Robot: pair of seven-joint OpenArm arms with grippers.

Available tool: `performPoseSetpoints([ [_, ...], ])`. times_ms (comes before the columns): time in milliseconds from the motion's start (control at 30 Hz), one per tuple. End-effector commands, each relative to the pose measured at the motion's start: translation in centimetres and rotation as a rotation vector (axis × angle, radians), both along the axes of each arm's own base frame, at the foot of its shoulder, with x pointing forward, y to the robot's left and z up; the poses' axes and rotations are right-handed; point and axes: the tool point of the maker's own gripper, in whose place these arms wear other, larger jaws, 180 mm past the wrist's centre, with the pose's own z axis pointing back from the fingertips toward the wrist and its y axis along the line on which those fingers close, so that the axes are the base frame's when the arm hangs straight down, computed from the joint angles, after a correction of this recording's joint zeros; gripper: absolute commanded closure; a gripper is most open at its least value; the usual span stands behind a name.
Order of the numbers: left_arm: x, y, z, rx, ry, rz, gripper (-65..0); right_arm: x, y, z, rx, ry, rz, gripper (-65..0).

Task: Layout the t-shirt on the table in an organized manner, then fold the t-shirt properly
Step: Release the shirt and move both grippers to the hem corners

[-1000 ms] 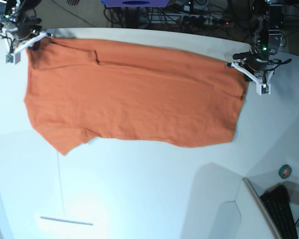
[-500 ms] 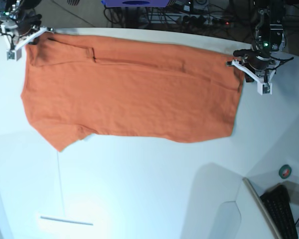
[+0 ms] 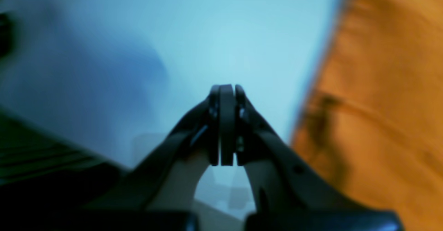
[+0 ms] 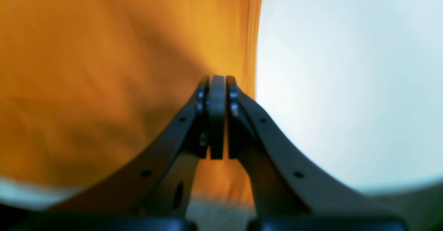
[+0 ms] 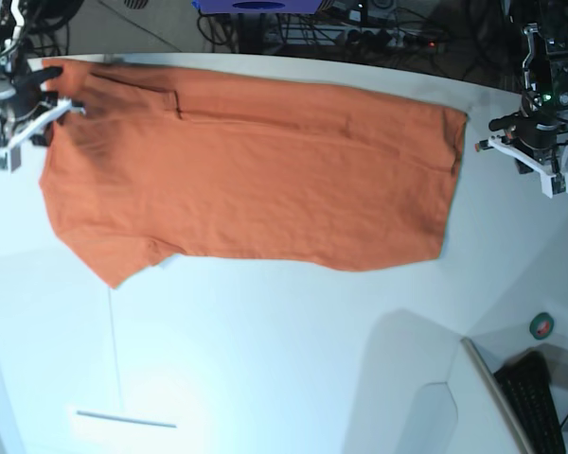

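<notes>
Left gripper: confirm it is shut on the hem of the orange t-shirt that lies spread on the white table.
Not quite. The left gripper is shut, but on nothing: the left wrist view shows its fingers closed over bare table, with the t-shirt lying apart to one side. The shirt does lie spread on the white table.

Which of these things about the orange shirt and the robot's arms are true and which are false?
1. The shirt lies spread on the table. True.
2. The left end effector grips the shirt. False: it is shut on nothing, with the shirt off to its side.
3. The right end effector is wide open. False: its jaws are closed together.
4. The shirt is blue. False: it is orange.
5. In the base view, the left end effector sits apart from the shirt's edge. True.
</notes>
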Motion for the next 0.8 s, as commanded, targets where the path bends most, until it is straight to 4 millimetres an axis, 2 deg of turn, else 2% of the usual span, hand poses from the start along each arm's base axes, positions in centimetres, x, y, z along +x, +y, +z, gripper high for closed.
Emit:
performPoseSetpoints([
  [0,0.9,0.2,1.0,0.020,-0.027,-0.032,0.0,2.7,-0.8,1.8,-0.025,-0.078,0.006,0.0],
  [100,1.3,-0.1,1.2,0.036,-0.014,-0.077,0.0,8.2,-2.0,3.0,-0.015,-0.117,-0.018,0.0],
  [167,1.3,-0.2,1.2,0.037,-0.014,-0.079,0.0,11.2,-2.8,3.1,0.004,-0.104,-0.035,0.0],
  [233,1.3,-0.2,1.2,0.037,-0.014,-0.079,0.0,15.1,-3.8,3.6,0.038,-0.112,-0.065,0.0],
  [367,1.4,-0.2,1.2,0.037,-0.017,-0.080,0.0,19.9,-5.0,2.7,0.128,-0.073,-0.127,0.0],
  [400,1.4,-0.2,1.2,0.037,-0.017,-0.080,-2.6,20.7,-4.9,2.0,0.159,-0.051,-0.140,-4.8],
  [467,1.5,-0.1,1.2,0.037,-0.018,-0.076,-8.7,21.8,-4.9,1.3,0.203,-0.013,-0.163,-21.9],
  [500,1.5,0.0,1.2,0.037,-0.019,-0.076,-12.8,22.1,-4.9,1.1,0.218,-0.002,-0.171,-28.2],
  [533,1.5,0.0,1.2,0.037,-0.019,-0.076,-17.1,22.4,-4.6,0.9,0.225,0.008,-0.166,-31.8],
  [633,1.6,0.0,1.3,0.037,-0.020,-0.076,-35.9,23.6,-2.6,-0.1,0.187,0.029,-0.084,-34.2],
  [767,1.6,0.0,1.3,0.038,-0.022,-0.075,-55.6,24.0,-0.6,-2.1,0.140,0.069,-0.004,-39.2],
])
